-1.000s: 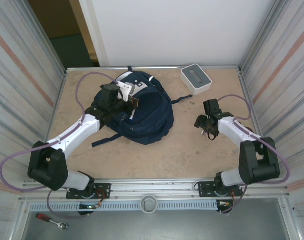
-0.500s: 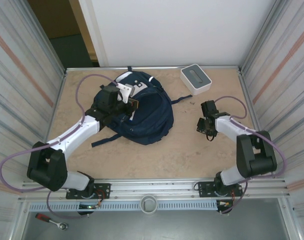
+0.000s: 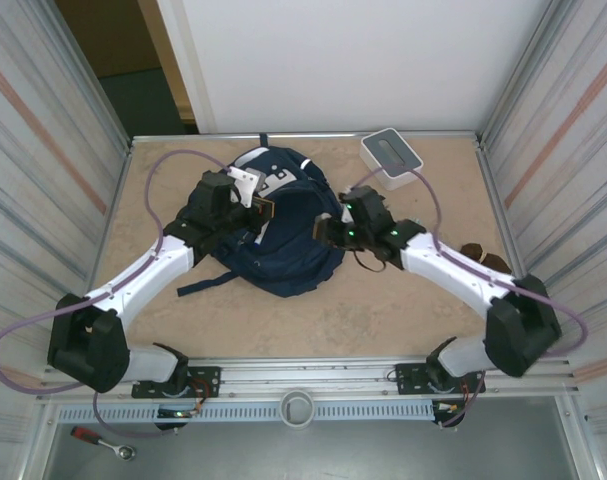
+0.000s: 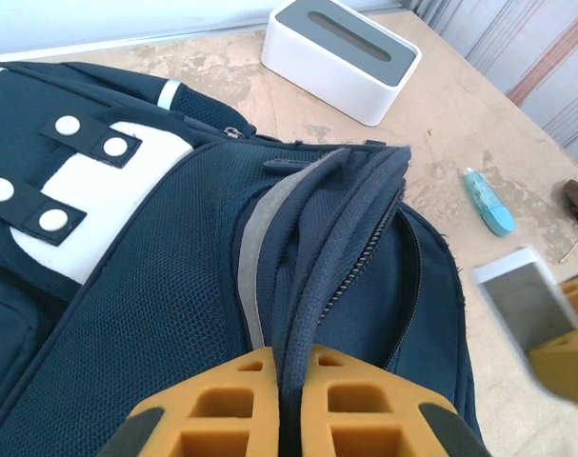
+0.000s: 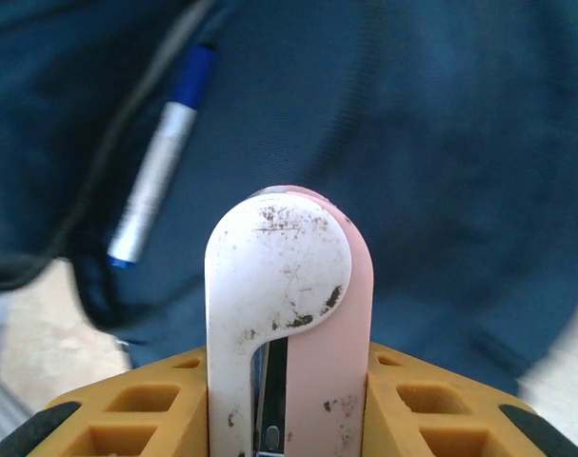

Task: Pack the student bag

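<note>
The student bag (image 3: 283, 245) lies in the middle of the table, navy with white patches (image 4: 127, 186). My left gripper (image 4: 290, 367) is shut on the raised zipper edge of its opening (image 4: 341, 238) and holds it up. My right gripper (image 5: 289, 367) is shut on a small pink and white stapler (image 5: 284, 276), hovering just over the bag's fabric (image 5: 441, 143) at its right side (image 3: 328, 232). From the left wrist the stapler (image 4: 522, 300) shows beside the opening. A blue and silver pen (image 5: 160, 181) lies in the bag's gap.
A white box (image 3: 391, 158) stands at the back right of the table. A teal correction pen (image 4: 488, 202) and a small brown thing (image 3: 478, 256) lie on the table right of the bag. Striped curtains close in both sides.
My right arm has swung left from the open table to the bag's right side, its jaws now closed on the stapler. The left gripper kept its hold and the bag shifted slightly.
</note>
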Robot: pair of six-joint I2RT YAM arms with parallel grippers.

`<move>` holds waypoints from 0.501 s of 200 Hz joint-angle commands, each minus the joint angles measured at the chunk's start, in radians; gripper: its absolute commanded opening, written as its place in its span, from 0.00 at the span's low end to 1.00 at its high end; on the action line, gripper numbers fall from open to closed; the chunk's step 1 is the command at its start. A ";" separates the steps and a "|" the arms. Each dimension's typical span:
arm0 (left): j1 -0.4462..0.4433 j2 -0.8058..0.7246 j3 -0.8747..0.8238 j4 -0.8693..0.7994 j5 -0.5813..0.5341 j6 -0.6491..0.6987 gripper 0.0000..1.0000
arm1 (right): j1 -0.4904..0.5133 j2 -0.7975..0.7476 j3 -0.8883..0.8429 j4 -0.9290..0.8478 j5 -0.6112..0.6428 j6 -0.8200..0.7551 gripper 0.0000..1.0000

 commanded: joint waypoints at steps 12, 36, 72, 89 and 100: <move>0.003 -0.043 0.057 0.054 0.056 -0.032 0.00 | 0.041 0.206 0.165 0.139 -0.054 0.090 0.38; 0.003 -0.046 0.065 0.046 0.049 -0.029 0.00 | 0.033 0.340 0.273 0.159 -0.082 0.109 0.49; 0.003 -0.053 0.059 0.035 0.034 -0.009 0.00 | 0.010 0.291 0.214 0.168 -0.120 0.069 0.63; 0.003 -0.047 0.049 0.044 0.023 -0.009 0.00 | -0.003 0.209 0.150 0.145 -0.122 0.035 0.63; 0.003 -0.042 0.042 0.047 0.031 -0.009 0.00 | -0.016 0.143 0.095 0.130 -0.115 0.015 0.63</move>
